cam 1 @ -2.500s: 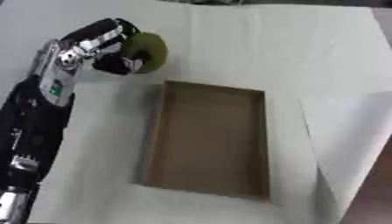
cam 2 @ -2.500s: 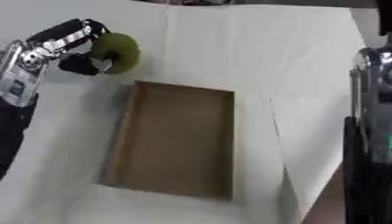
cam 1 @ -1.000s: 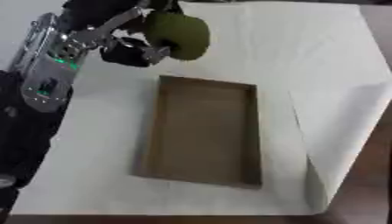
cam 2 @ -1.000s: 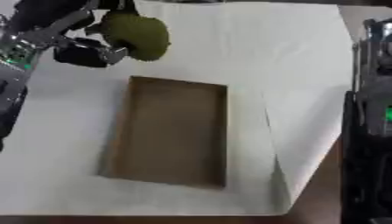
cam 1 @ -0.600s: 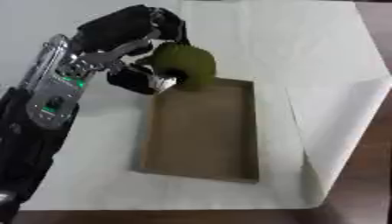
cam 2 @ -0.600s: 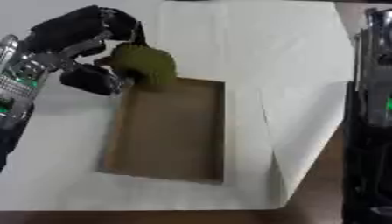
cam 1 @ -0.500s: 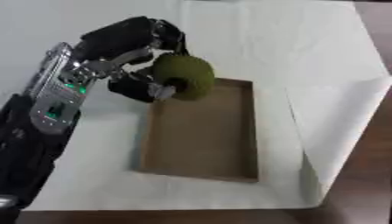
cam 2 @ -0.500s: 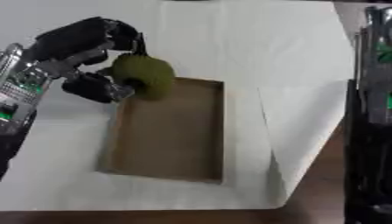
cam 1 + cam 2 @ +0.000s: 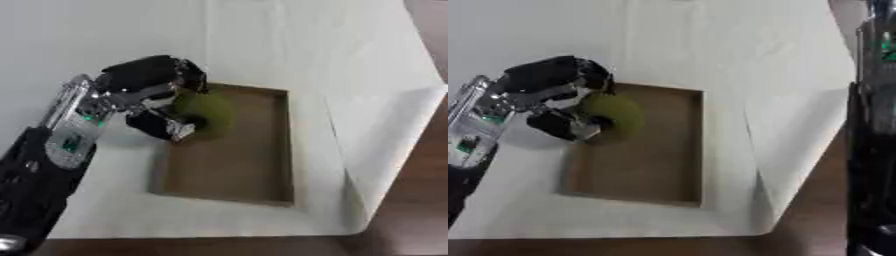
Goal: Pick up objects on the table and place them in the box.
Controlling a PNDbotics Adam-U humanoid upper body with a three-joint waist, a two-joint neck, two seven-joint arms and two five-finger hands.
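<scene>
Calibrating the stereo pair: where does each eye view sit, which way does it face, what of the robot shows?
Left eye view: head camera, looking down at the box; left hand curled round a green ball.
Right eye view: same head, same downward look; right arm along its right edge.
Shared: box, ball, left hand, white table cover.

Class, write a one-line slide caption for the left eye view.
The robot's left hand holds a green ball over the far left corner of the brown box.

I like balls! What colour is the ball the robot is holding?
The ball is olive green, clearest in the right eye view.
</scene>
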